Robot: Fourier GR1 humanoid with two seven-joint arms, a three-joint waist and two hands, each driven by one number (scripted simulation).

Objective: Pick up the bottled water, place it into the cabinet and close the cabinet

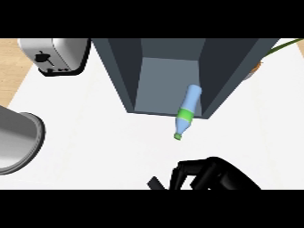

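Curled right hand (207, 176), bottle (186, 111) half inside cabinet (170, 78)

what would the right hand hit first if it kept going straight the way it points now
Probably the bottled water. The right hand points up the counter toward it, the green cap nearest. The bottle lies half inside the cabinet. Depth is unclear.

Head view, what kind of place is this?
Most likely a kitchen counter: a toaster stands at the back left, a steel pot at the left edge, and a dark cabinet stands open with a water bottle lying half inside it.
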